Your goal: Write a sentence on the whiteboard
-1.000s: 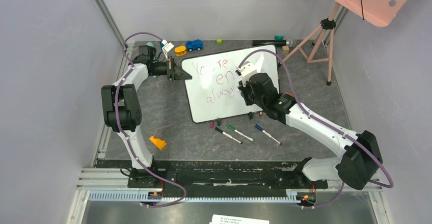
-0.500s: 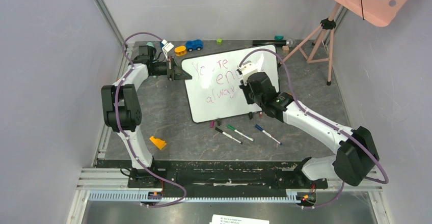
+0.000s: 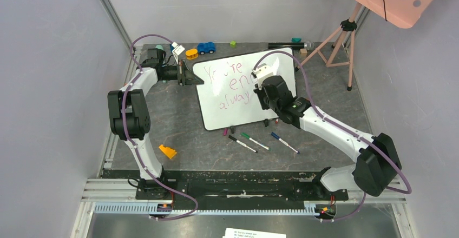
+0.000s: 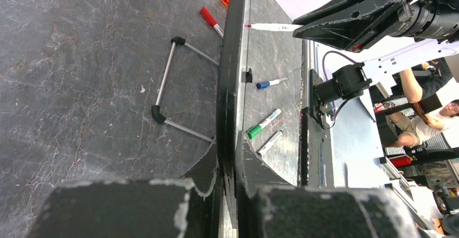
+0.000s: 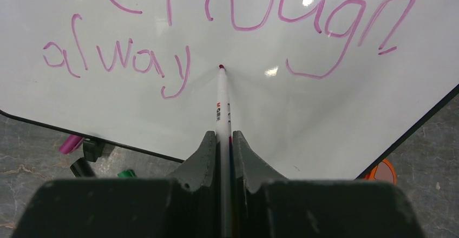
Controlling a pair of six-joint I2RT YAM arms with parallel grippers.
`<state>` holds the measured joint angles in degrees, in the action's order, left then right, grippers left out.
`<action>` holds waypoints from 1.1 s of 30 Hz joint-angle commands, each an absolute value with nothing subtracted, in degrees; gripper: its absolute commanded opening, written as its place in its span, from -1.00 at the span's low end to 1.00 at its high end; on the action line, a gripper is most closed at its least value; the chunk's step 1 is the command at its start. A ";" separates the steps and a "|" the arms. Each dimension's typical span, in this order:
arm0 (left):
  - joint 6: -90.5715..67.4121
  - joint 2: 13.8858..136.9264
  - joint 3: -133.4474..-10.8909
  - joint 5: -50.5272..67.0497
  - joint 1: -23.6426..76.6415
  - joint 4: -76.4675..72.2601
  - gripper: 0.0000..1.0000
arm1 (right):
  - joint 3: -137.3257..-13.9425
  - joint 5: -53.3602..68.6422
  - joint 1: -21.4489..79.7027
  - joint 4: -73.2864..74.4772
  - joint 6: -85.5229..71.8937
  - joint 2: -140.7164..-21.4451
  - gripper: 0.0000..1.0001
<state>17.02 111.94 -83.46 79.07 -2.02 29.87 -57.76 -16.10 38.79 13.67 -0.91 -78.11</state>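
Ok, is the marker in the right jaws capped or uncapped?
Uncapped: the white marker shows its bare pink-red tip at the whiteboard, just right of the last y in the sentence.

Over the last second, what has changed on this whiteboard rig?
The right arm drew its elbow slightly inward, leftward in the overhead view, nudging the right pincer and its marker a little. The tip now sits just right of the "y" in the sentence. Nothing was taken or let go. The left pincer stays clamped on the whiteboard edge; the board and the loose markers are unmoved.
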 commanded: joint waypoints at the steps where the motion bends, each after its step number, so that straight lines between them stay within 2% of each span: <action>1: 27.55 113.90 -80.77 64.80 0.97 30.15 -0.96 | -60.00 -14.71 38.41 10.73 -1.06 -79.74 -1.00; 12: 27.58 113.93 -80.78 64.78 0.97 30.16 -0.96 | -57.34 -11.05 38.40 12.80 -0.53 -77.51 -1.00; 21: 27.65 113.85 -80.69 64.82 0.97 30.15 -0.96 | -57.22 -16.76 38.41 14.81 -0.48 -76.35 -1.00; 33: 27.52 113.87 -80.68 64.82 0.97 30.20 -0.96 | -56.37 -15.74 38.42 16.75 0.81 -76.16 -1.00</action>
